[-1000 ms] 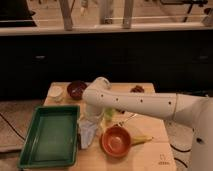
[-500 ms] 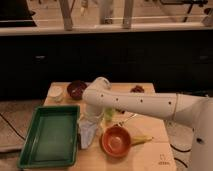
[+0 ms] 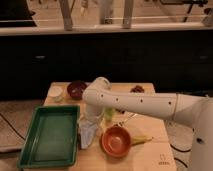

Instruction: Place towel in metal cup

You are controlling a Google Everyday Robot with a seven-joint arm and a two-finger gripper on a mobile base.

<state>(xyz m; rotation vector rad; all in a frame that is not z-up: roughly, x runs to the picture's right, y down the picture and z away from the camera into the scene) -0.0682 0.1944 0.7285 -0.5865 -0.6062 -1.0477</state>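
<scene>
The towel [image 3: 88,133] is a pale grey-white crumpled cloth on the wooden table [image 3: 150,150], just right of the green tray. My white arm reaches in from the right, bends at a rounded joint [image 3: 98,90] and points down. My gripper [image 3: 93,119] is at the top of the towel, touching it or nearly so. I cannot make out a metal cup; it may be hidden behind the arm.
A green tray [image 3: 50,135] lies at the left. An orange bowl [image 3: 116,140] stands right of the towel, with a banana [image 3: 141,139] beside it. A dark red bowl [image 3: 76,89] and a small white cup [image 3: 56,92] stand at the back left. A green item [image 3: 109,115] lies under the arm.
</scene>
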